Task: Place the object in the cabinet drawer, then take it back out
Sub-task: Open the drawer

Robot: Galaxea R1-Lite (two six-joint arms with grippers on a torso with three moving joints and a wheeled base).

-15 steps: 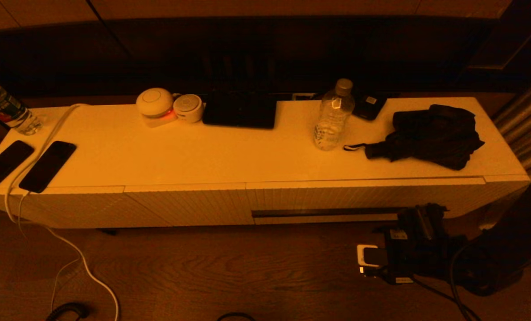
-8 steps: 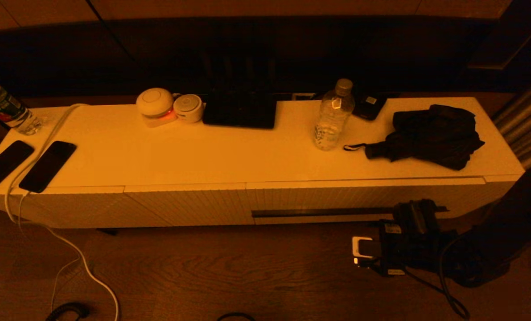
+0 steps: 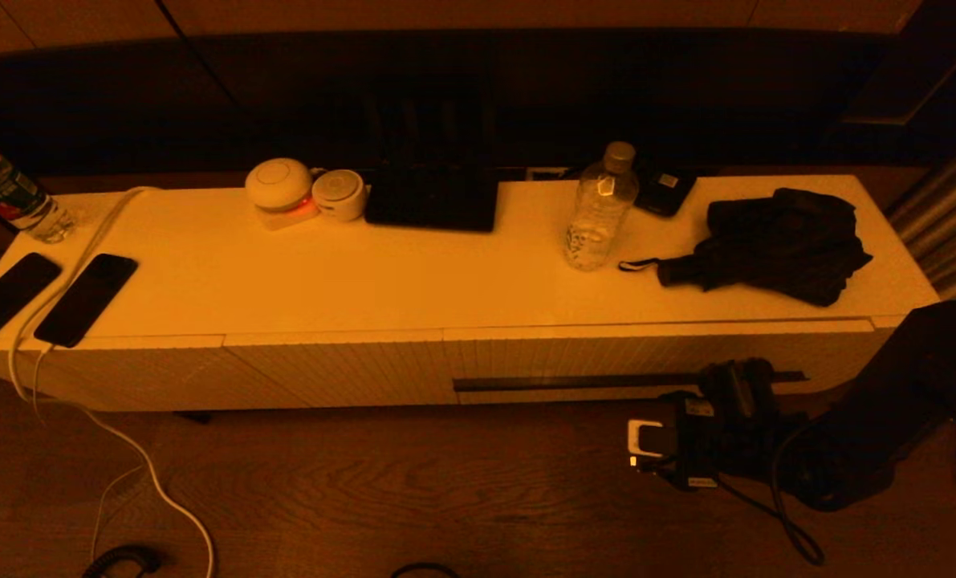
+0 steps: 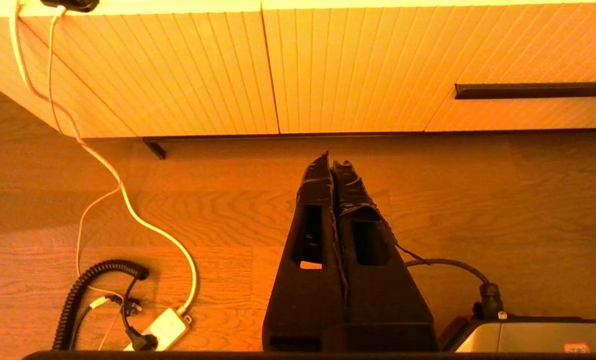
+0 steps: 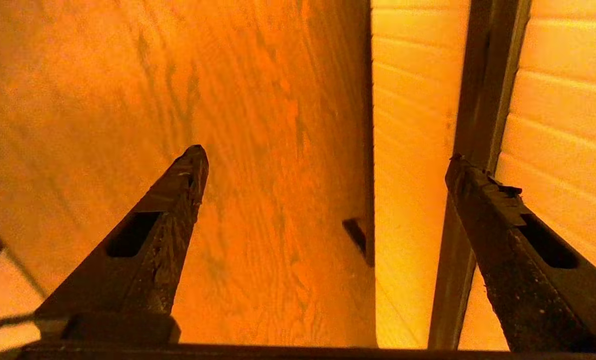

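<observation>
Dim room, wood floor (image 3: 413, 490), long white cabinet against the wall. Cabinet drawer (image 3: 654, 357) is shut, flush with the slotless ribbed panels to its left; its dark slot handle (image 3: 590, 381) runs along the front.

Right gripper (image 5: 323, 155) sits low in front of the drawer at the right part of the handle, fingers (image 5: 177, 200) spread wide, holding nothing. In the right wrist view one finger lies over the slot, the other over bare floor; actual contact with the handle I can't tell. Versus a second ago, the right gripper has moved left, closer to the handle; drawer hasn't moved.

Left gripper (image 4: 332, 162) hangs parked over the floor in front of the left panels, fingers pressed together, empty.

On the surface (image 3: 381, 281): clear water bottle (image 3: 602, 209) upright, black folded umbrella (image 3: 774, 245) to its right, dark flat slab (image 3: 432, 197) at the back, two round white devices (image 3: 301, 193), two phones (image 3: 84, 299) and a second bottle (image 3: 8, 197) at the left end. White cable (image 3: 156, 482) trails from the phones to the floor.
</observation>
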